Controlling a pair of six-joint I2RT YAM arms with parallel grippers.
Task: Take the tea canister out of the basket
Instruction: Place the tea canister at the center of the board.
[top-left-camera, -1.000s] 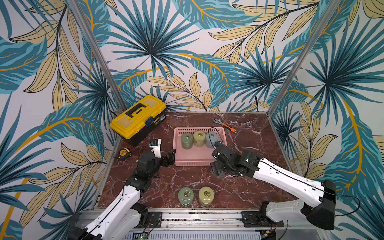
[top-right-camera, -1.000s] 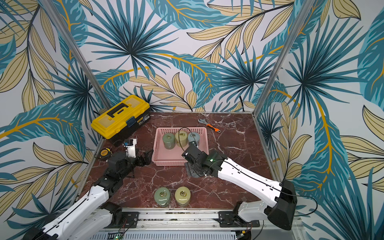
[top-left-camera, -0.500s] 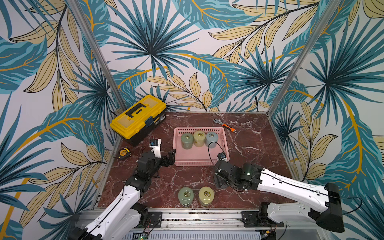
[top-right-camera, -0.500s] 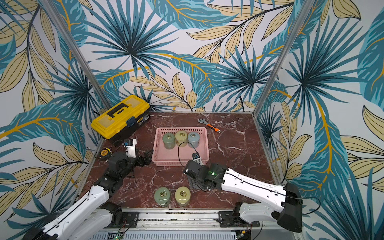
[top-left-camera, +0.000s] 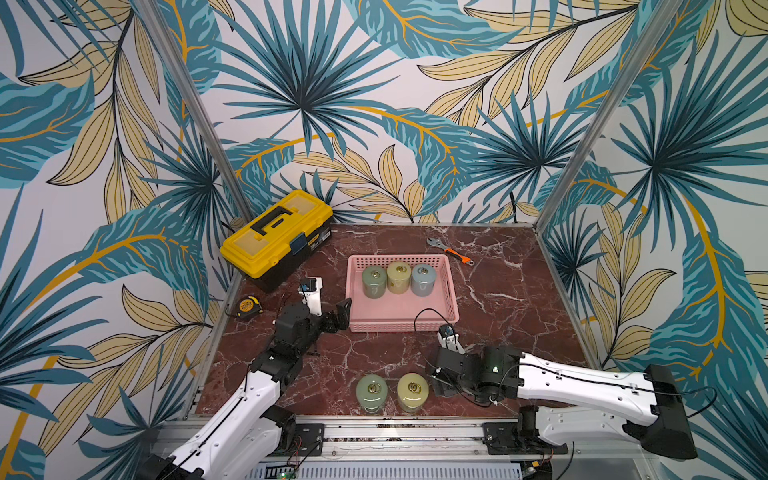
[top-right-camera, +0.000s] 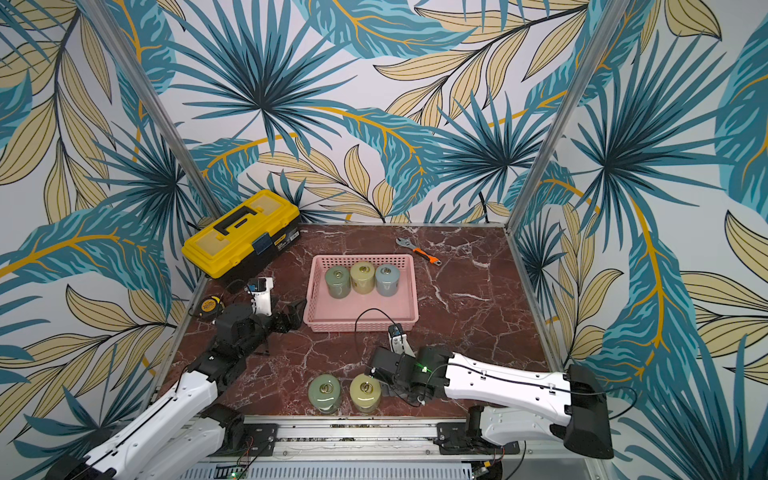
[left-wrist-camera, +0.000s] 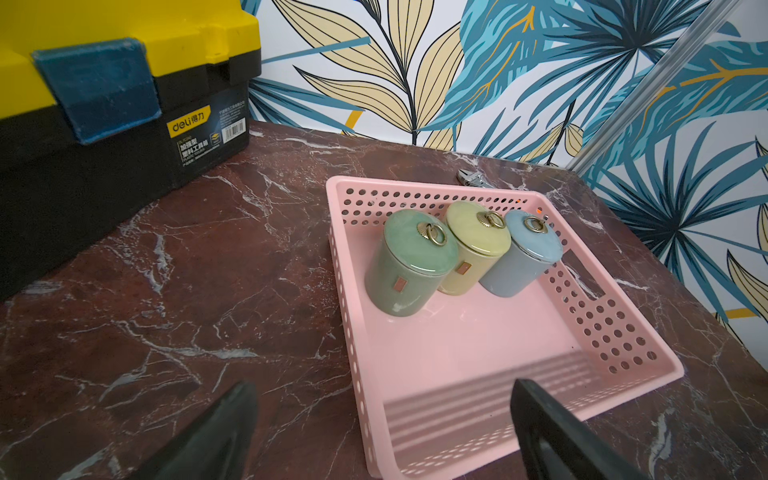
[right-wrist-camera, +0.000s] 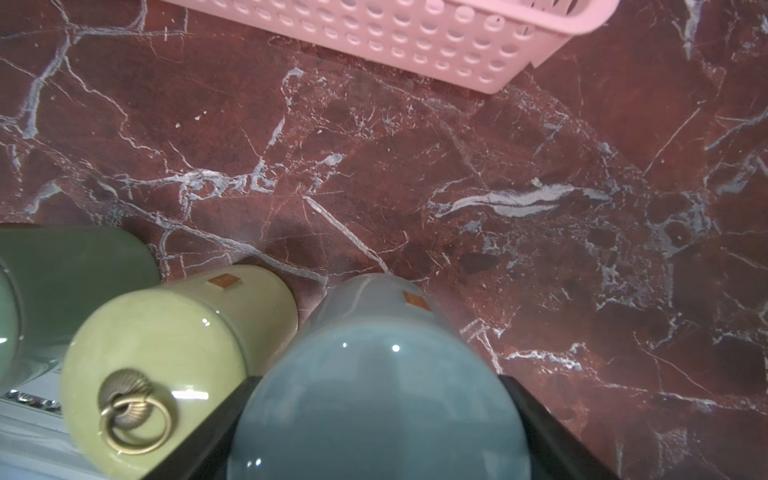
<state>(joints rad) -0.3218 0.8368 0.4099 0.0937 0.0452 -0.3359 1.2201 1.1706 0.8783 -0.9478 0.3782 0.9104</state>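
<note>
The pink basket lies mid-table in both top views, with a green, a yellow and a blue tea canister in a row at its far end. On the table near the front edge stand a green canister and a yellow one. My right gripper is just right of them, shut on a blue-grey tea canister that is out of the basket; whether it touches the table I cannot tell. My left gripper is open, in the air just left of the basket.
A yellow-and-black toolbox sits at the back left, with a tape measure at the left edge. An orange-handled wrench lies behind the basket. A black cable loop from my right wrist arches over the basket's near wall.
My right arm has drawn back from the basket's near right corner toward the front edge, carrying the blue-grey canister to beside the yellow one. The left arm has not moved.
</note>
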